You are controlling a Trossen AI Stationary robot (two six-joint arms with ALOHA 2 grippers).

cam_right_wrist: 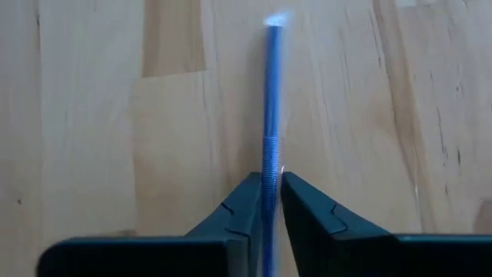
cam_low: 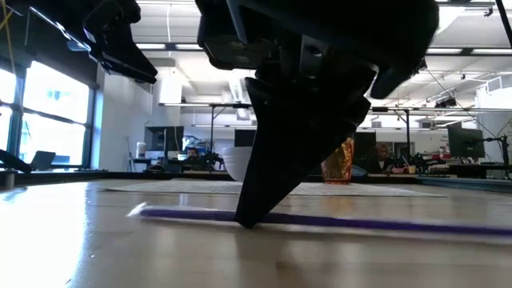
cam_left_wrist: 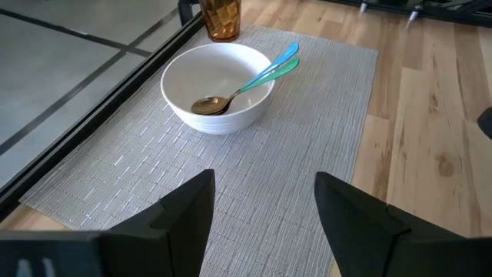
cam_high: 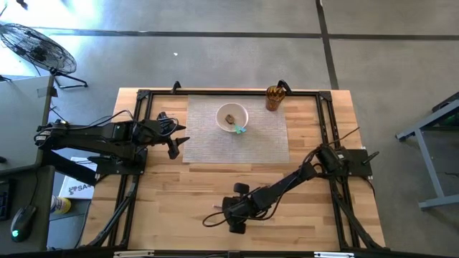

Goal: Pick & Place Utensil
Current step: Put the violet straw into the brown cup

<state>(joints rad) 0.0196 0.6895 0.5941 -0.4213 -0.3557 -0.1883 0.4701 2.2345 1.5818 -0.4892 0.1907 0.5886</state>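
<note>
A thin blue straw-like utensil [cam_right_wrist: 270,85] with a ribbed section lies flat on the bare wood near the table's near edge, and shows as a purple line [cam_low: 376,223] in the low view. My right gripper [cam_right_wrist: 269,179] stands over it with its fingers shut on it [cam_high: 231,217]. My left gripper [cam_left_wrist: 265,204] is open and hovers over the left edge of the grey placemat [cam_left_wrist: 254,154], touching nothing [cam_high: 176,140]. A white bowl [cam_high: 232,117] on the mat holds two gold spoons with blue and green handles [cam_left_wrist: 269,69]. My right gripper pinches the blue utensil between its two fingertips at the ribbed section [cam_right_wrist: 269,154]. The fingers [cam_low: 268,188] come from above, pointing down onto the table. The utensil lies flat on the wood, stretching out to both sides of the fingers.
An amber cup [cam_high: 274,97] stands at the far right corner of the placemat. A black frame [cam_high: 147,97] runs around the table's working area. Bare wood [cam_high: 179,193] lies between the placemat and the near edge.
</note>
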